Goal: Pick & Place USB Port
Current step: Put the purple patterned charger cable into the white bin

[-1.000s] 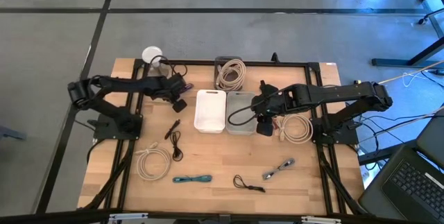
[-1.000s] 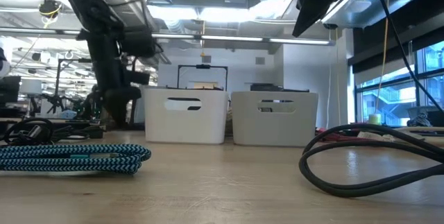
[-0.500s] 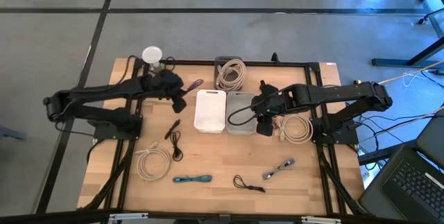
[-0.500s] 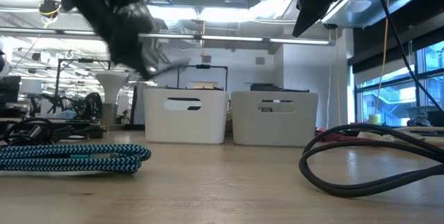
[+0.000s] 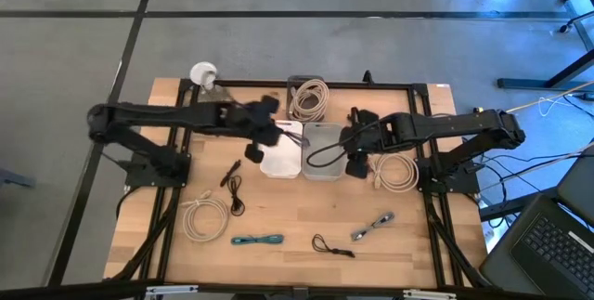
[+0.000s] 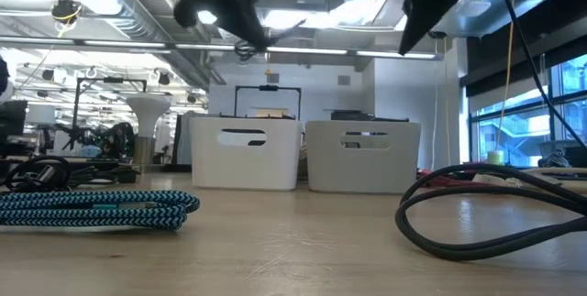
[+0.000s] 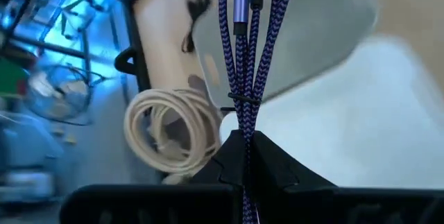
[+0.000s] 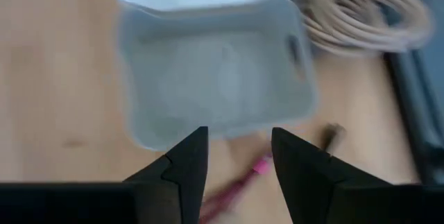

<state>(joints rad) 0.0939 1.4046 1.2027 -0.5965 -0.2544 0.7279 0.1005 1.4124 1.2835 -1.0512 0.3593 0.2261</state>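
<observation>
The left gripper hangs over the white bin, fingers clamped on the purple braided USB cable — its length runs straight out from the fingertips toward the grey bin; the right gripper, fingers apart and empty, waits just right of that bin; both bins sit mid-bench, toward the far edge.

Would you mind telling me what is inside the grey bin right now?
The grey bin looks bare inside in the right wrist view, with its floor showing. The right gripper hangs open above its edge, hiding only a strip of that edge.
</observation>
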